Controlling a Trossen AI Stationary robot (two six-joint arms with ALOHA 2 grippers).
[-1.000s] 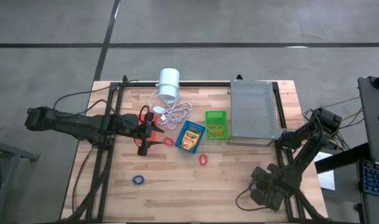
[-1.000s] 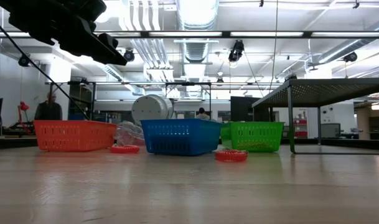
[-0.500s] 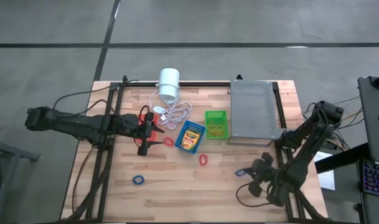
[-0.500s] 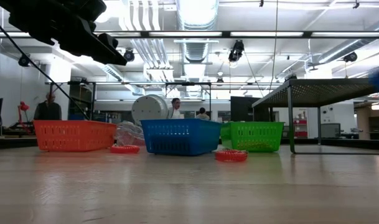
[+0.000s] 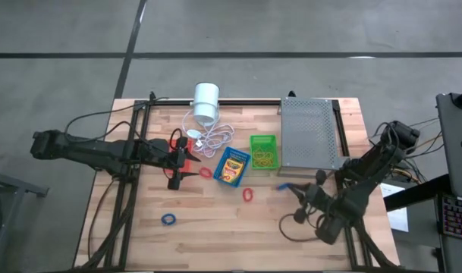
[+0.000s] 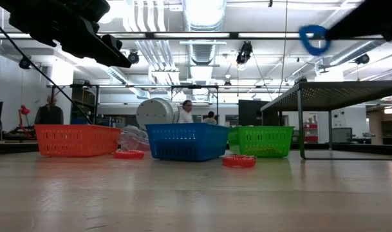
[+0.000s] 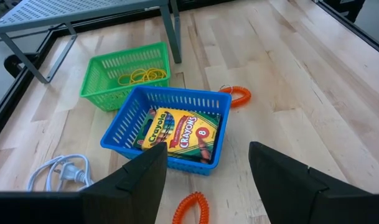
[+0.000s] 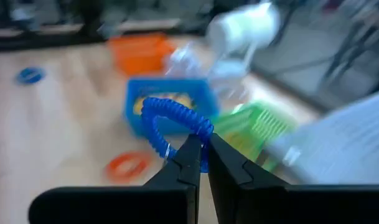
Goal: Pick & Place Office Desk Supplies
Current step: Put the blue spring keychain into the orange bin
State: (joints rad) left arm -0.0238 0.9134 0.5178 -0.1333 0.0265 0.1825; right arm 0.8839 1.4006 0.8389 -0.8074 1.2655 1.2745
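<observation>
Above the right front part of the wooden surface (image 5: 215, 235), the right pincer (image 8: 200, 149) is up in the air, fingers pressed together on a blue rubber band (image 8: 170, 121), a coiled loop standing out from the fingertips. From overhead that blue band (image 5: 284, 186) shows just ahead of the right arm, near the front edge of the grey perforated tray (image 5: 309, 135); in the low view it hangs high over the surface (image 6: 313, 38).

Over on the left, the left pincer (image 5: 177, 168) hovers beside the red-orange basket (image 6: 77, 140), its two fingers (image 7: 139, 180) spread wide with nothing between them.

In the middle sits the blue basket (image 5: 233, 167) with a yellow-green crayon box (image 7: 180, 131) lying inside. Just beside it, the green basket (image 5: 263, 151) holds a few thin bands (image 7: 139, 76). One red band (image 5: 248, 195) lies on the wood in front of the blue basket, another red band (image 5: 205, 172) to its left, and a second blue band (image 5: 168, 219) rests well apart near the front left. At the back, the white cylinder (image 5: 206, 101) lies with its coiled cord (image 5: 208, 137) trailing toward the baskets.
</observation>
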